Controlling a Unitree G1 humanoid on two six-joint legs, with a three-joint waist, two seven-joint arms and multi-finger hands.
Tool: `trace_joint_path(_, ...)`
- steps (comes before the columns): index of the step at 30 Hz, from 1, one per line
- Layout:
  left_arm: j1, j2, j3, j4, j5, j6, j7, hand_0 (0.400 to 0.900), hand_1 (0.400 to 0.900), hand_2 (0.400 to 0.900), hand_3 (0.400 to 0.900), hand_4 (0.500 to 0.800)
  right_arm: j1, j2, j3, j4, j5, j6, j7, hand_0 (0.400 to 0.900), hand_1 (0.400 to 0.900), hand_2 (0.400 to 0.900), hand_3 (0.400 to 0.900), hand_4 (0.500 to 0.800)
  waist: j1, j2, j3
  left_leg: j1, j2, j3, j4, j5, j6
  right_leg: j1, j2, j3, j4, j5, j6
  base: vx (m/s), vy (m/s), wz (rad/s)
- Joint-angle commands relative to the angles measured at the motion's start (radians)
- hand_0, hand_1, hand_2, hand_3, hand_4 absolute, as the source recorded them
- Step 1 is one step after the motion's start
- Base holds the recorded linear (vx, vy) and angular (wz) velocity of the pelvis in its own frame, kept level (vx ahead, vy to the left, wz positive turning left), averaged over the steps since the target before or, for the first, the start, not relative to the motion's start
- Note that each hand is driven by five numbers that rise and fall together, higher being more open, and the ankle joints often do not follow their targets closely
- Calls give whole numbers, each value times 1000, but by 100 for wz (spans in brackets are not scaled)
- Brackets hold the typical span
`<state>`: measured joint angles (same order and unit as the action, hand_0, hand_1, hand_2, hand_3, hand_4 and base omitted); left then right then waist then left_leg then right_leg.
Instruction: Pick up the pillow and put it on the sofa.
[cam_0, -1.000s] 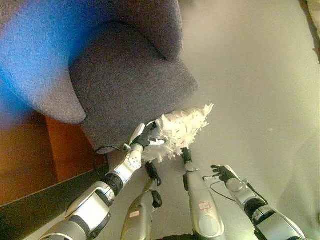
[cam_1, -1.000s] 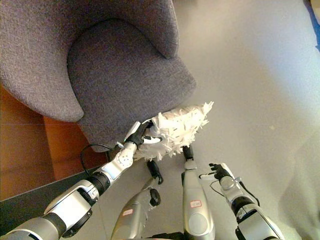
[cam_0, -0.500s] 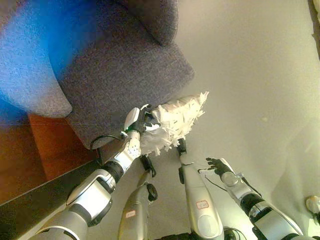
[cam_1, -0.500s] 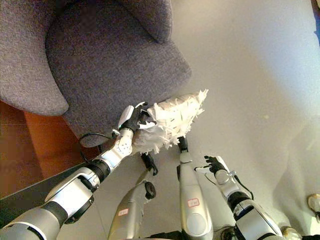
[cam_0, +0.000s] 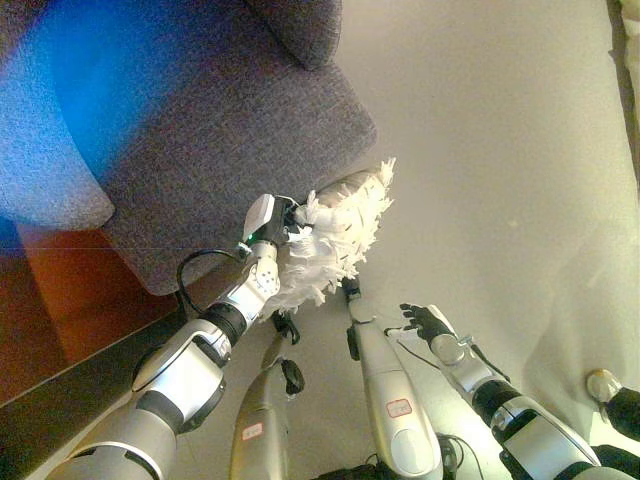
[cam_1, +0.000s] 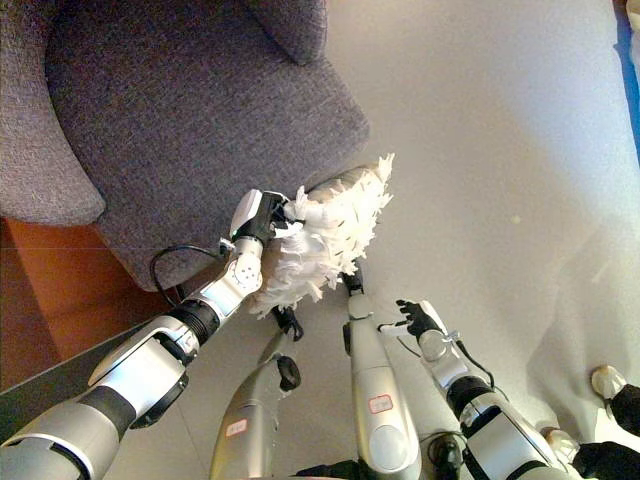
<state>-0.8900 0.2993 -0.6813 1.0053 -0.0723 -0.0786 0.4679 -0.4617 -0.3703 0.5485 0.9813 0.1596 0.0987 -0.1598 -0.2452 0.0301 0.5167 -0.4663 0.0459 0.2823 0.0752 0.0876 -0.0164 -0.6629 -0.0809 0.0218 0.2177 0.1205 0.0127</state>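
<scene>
Left hand (cam_1: 262, 217) is up at the front edge of the sofa (cam_1: 190, 110), fingers curled into the near end of the pillow (cam_1: 320, 235) and gripping it. Pillow is white and shaggy, held off the floor (cam_1: 500, 150). It runs from the hand out to the right and away, far tip pointing up past the sofa's front right corner. The hand sits at the pillow's left end, over the seat edge; most of the pillow hangs just beyond the seat front, over the floor, not resting on the cushion. Can't tell whether its upper edge touches the sofa front.

Right hand (cam_1: 418, 318) is low on the right, well apart from the pillow, fingers loosely spread, holding nothing.

A person's shoe (cam_1: 605, 380) shows at the lower right edge, on the floor.
</scene>
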Motion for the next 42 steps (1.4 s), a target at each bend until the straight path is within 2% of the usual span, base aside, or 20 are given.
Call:
trace_joint_path(1, -91, 31, 37, -8, 26, -64, 29, 400, 400, 400, 400, 500, 9, 8, 17, -20, 47, -11, -5, 900, 900, 900, 900, 800, 5, -26, 3, -77, 68, -30, 172, -84, -76, -6, -24, -11, 40, -59, 84, 0, 0, 0)
trace_joint_path(9, -47, 30, 40, -49, -10, -92, -12, 400, 400, 400, 400, 500, 39, 10, -9, 32, 44, -9, 22, 900, 900, 900, 900, 800, 20, -22, 3, 21, 62, -44, 159, -103, -70, 91, -33, -16, 31, -77, 84, 9, 11, 1)
trace_joint_path(15, 26, 28, 39, -117, -44, -110, -92, 400, 400, 400, 400, 500, 93, 4, -49, 98, 24, -15, 57, 900, 900, 900, 900, 800, 36, -11, -3, 162, 54, -53, 136, -121, -65, 235, -49, -30, 14, -94, 86, 54, 53, 8)
trace_joint_path(19, 83, 39, 34, -183, -71, -108, -162, 400, 400, 400, 400, 500, 154, 3, -70, 121, 1, -20, 77, 900, 900, 900, 900, 800, 47, -5, -59, 239, 45, -53, 88, -118, -60, 313, -56, -43, -17, -103, 89, 91, 45, 7)
trace_joint_path(25, 173, 77, 39, -337, -126, -52, -238, 400, 400, 400, 400, 500, 261, 2, -106, 162, -35, -33, 110, 900, 900, 900, 900, 800, 68, 1, -159, 359, 28, -64, 15, -116, -52, 457, -58, -66, -85, -113, 97, 127, 21, 12)
trace_joint_path(32, 234, 116, 62, -441, -147, -28, -302, 400, 400, 400, 400, 500, 336, 19, -139, 198, -63, -28, 131, 900, 900, 900, 900, 800, 89, 8, -265, 447, 20, -76, -39, -116, -48, 564, -50, -89, -137, -122, 100, 97, 20, 9)
trace_joint_path(37, 224, 148, 68, -511, -161, 30, -342, 400, 400, 400, 400, 500, 367, 29, -140, 218, -87, -11, 148, 900, 900, 900, 900, 800, 101, 13, -333, 496, 19, -83, -58, -120, -42, 624, -46, -102, -157, -132, 99, 102, 17, 6)
trace_joint_path(42, 187, 189, 101, -574, -243, 99, -370, 400, 400, 400, 400, 500, 390, 37, -129, 217, -104, 8, 160, 900, 900, 900, 900, 800, 109, 13, -384, 529, 21, -88, -61, -128, -38, 664, -45, -110, -166, -142, 100, 86, -1, 0)
